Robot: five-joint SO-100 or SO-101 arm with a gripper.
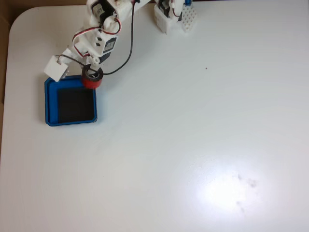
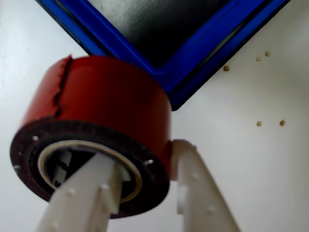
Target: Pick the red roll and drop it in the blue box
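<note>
Gripper (image 2: 145,193) pinching red roll (image 2: 101,101) above blue box (image 2: 193,53) corner

Bright, even overhead light, glare patch on the white table (image 1: 227,193), soft blur in the wrist close-up.

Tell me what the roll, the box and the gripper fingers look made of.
Roll: glossy red tape, probably vinyl, with a torn edge, wound on a pale core. Box: smooth moulded blue plastic, matte dark floor. Fingers: white plastic with small bumps, likely 3D-printed; one inside the core, one outside.
</note>
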